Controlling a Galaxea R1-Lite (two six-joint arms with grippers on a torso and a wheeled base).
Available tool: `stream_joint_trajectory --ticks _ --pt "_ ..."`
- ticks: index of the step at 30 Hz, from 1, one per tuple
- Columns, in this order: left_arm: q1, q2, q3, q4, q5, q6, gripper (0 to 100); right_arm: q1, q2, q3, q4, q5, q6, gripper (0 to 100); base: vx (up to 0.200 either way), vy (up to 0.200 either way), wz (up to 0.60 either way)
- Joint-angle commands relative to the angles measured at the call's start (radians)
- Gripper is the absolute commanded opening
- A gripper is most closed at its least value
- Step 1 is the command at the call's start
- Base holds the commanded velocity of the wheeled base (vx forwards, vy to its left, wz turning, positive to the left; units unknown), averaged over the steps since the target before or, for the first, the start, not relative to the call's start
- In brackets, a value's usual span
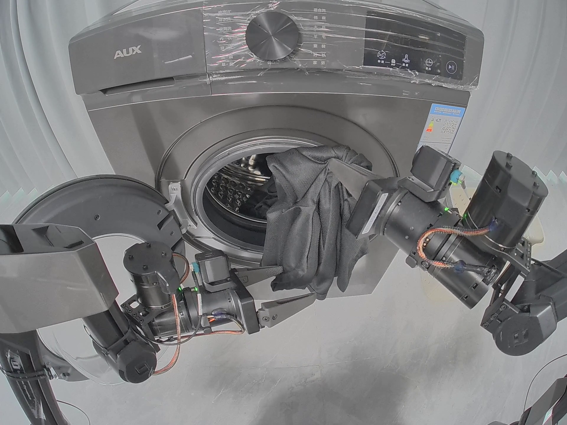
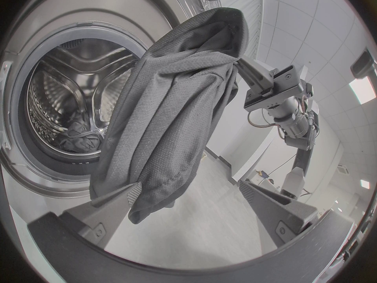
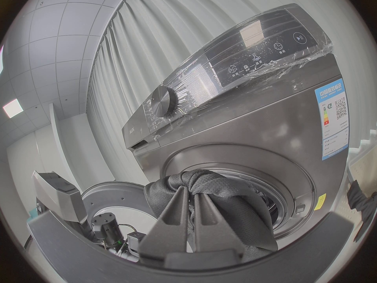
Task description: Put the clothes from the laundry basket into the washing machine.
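1. While the grey cloth is hung right in front of the round hole of the washing machine, it is not yet inside. It is draped down across the right part of the hole.
2. The top of the cloth is pinched tight by the right gripper. Its 2 fingers are pressed together on a bunch of the cloth.
3. The left gripper is held low, with its 2 fingers spread wide, and nothing is squeezed by it. The bottom edge of the cloth hangs between those fingers, close against 1 of them.
4. The door is swung open to the left, so the way in is not blocked. 1 dark piece of clothing is already lying in the drum.
5. For this step to be done well, the bunched top should be pushed deep into the hole before it is let go. If it is dropped too soon, the long bottom part may be left hanging over the edge.
6. The hanging bottom could be lifted and tucked in by the left gripper, so that nothing is caught when the door is shut.
7. More dark cloth is seen at the white basket beside the machine, so the job is likely not finished.
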Motion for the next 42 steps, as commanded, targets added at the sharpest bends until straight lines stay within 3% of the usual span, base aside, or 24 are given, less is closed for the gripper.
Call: stream_joint_trajectory --ticks 1,9,20,42 --pt "0.012 0.037 -0.024 -0.001 0.011 0.015 100 0.000 -0.001 0.001 -0.003 -0.001 -0.001 0 0.000 0.000 0.00" --pt "0.036 0.039 -0.024 -0.001 0.023 0.027 100 0.000 -0.001 0.005 -0.003 -0.001 -0.002 0 0.000 0.000 0.00" --pt "0.015 0.082 -0.102 -0.001 0.039 0.026 100 0.002 0.020 0.002 -0.015 0.001 -0.004 0 0.000 0.000 0.00" --pt "-0.088 -0.076 -0.011 0.001 0.017 -0.026 100 -0.023 0.063 -0.034 -0.015 -0.013 -0.007 0 0.000 0.000 0.00"
